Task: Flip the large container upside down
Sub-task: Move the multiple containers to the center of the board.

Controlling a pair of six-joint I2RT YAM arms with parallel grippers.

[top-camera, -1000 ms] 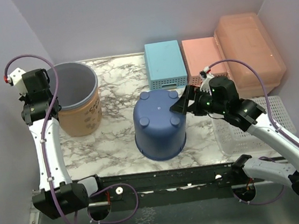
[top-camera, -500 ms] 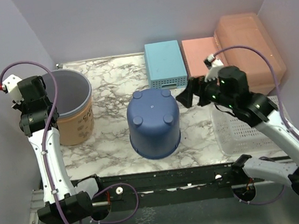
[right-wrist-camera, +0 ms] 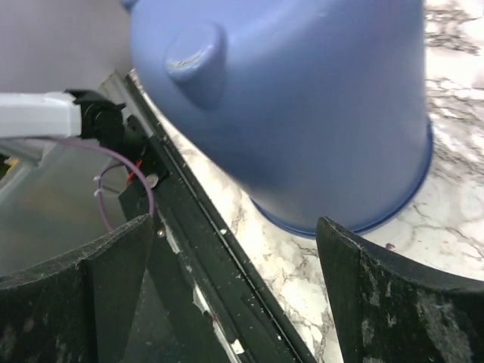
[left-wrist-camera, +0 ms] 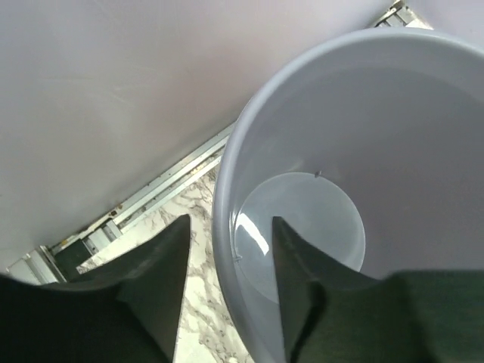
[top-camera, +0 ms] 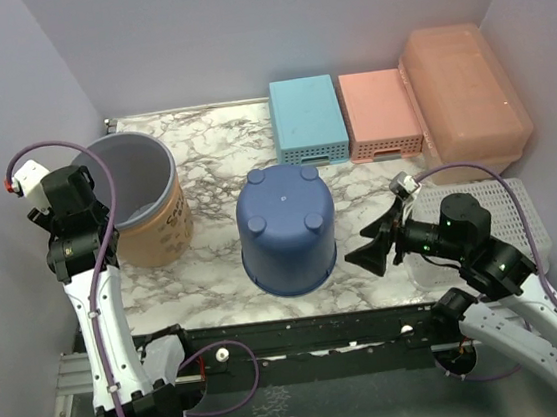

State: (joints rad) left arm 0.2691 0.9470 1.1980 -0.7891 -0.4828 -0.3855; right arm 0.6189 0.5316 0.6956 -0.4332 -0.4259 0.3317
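The large container (top-camera: 465, 97), a translucent peach-orange lidded box, stands at the back right corner, apart from both grippers. My right gripper (top-camera: 368, 244) is open and empty, raised above the table, just right of an upside-down blue bucket (top-camera: 286, 228). In the right wrist view the gripper (right-wrist-camera: 234, 302) frames the blue bucket's (right-wrist-camera: 287, 98) lower rim. My left gripper (top-camera: 94, 224) is open at the left rim of the round orange bucket (top-camera: 147, 198). In the left wrist view the gripper (left-wrist-camera: 227, 295) straddles the bucket's grey rim (left-wrist-camera: 223, 227).
A light blue perforated basket (top-camera: 309, 119) and a pink perforated basket (top-camera: 381, 114) sit at the back. A white perforated tray (top-camera: 505, 208) lies under my right arm. Walls close in on the left, back and right.
My right gripper pulled away from the blue bucket's top, toward the near edge. The blue bucket shifted slightly left. My left arm drew nearer with the orange bucket's rim between its fingers.
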